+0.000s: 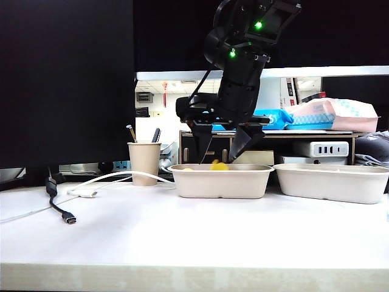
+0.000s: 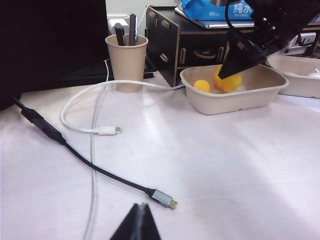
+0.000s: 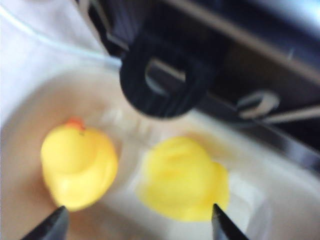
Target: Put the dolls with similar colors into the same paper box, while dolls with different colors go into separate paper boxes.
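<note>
Exterior view: we see the right end effector (image 1: 226,152), fingers spread, hanging at frame centre over the near paper box (image 1: 220,181) on the desk (image 1: 194,237); a yellow duck (image 1: 219,165) peeks above its rim. The second paper box (image 1: 332,182) lies at right.

Left wrist view: we see the left end effector (image 2: 138,222) at the bottom edge, tips pressed together, above a black cable (image 2: 90,162).

Right wrist view: we see two ducks (image 3: 79,166) (image 3: 184,178) side by side between the spread tips; neither is gripped.

ducks (image 3: 80,170): glossy yellow rubber, smooth | paper boxes (image 1: 220,182): matt beige pulp, slightly rough | surface (image 1: 194,237): smooth white, faint sheen | cup (image 1: 144,163): matt beige paper | fingers (image 3: 50,227): matt black plastic
</note>
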Controlling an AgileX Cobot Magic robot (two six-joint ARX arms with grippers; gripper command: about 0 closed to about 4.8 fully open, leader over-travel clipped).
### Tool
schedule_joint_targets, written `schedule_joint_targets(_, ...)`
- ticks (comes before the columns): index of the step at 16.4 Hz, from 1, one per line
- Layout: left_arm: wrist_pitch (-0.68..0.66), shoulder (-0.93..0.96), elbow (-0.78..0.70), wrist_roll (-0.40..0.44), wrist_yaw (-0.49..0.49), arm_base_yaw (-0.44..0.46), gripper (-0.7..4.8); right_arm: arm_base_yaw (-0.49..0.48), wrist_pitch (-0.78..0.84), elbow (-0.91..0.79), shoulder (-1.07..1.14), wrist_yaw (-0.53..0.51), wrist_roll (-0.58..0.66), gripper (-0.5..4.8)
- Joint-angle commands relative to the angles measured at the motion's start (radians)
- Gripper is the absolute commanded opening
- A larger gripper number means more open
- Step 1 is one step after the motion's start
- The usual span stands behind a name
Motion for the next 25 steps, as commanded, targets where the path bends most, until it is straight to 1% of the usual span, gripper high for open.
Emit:
schedule_joint_targets(1, 0.006, 0.0, 0.001, 0.003, 0.0, 0.001, -0.05, 0.0, -0.059, 0.037, -0.006, -0.002, -0.001, 3.64)
schedule_joint_targets(2, 0.006, 0.0, 0.001, 0.003, 0.0, 0.005, -0.05, 0.0, -0.092, 0.063, -0.008, -0.002, -0.001, 3.12)
schedule_joint_targets(3, 0.006, 0.0, 0.001, 0.003, 0.001, 0.005, -0.05, -0.001, -0.138, 0.106, -0.019, 0.002, -0.001, 1.27)
schedule_joint_targets(5, 0.006, 0.0, 0.001, 0.003, 0.0, 0.009, -0.05, -0.002, -0.177, 0.15, -0.047, 0.012, -0.002, 0.49)
schedule_joint_targets(6, 0.006, 0.0, 0.001, 0.003, 0.013, 0.037, -0.05, -0.002, -0.175, 0.153, -0.088, 0.03, -0.002, 0.24)
schedule_joint_targets(7, 0.006, 0.0, 0.001, 0.003, 0.019, 0.079, -0.05, -0.002, -0.175, 0.153, -0.133, 0.045, -0.002, 0.21)
schedule_joint_targets(8, 0.006, 0.0, 0.001, 0.003, 0.019, 0.141, -0.05, -0.002, -0.175, 0.152, -0.198, 0.06, -0.002, 0.21)
schedule_joint_targets(11, 0.006, 0.0, 0.001, 0.003, 0.019, 0.264, -0.05, -0.002, -0.176, 0.152, -0.349, 0.063, -0.002, 0.21)
schedule_joint_targets(13, 0.006, 0.0, 0.001, 0.003, 0.019, 0.307, -0.05, -0.002, -0.176, 0.152, -0.427, 0.063, -0.014, 0.21)
schedule_joint_targets(15, 0.006, 0.0, 0.001, 0.003, 0.019, 0.327, -0.05, -0.002, -0.175, 0.151, -0.488, 0.063, -0.021, 0.21)
schedule_joint_targets(20, 0.006, 0.0, 0.001, 0.003, 0.02, 0.329, -0.05, -0.002, -0.163, 0.112, -0.645, 0.065, -0.041, 0.21)
schedule_joint_targets(23, 0.006, 0.0, 0.001, 0.003, 0.02, 0.329, -0.05, -0.002, -0.098, -0.001, -0.763, 0.105, -0.049, 0.21)
schedule_joint_targets(25, 0.006, 0.0, 0.001, 0.003, 0.019, 0.328, -0.05, -0.002, -0.044, -0.111, -0.846, 0.136, -0.081, 0.21)
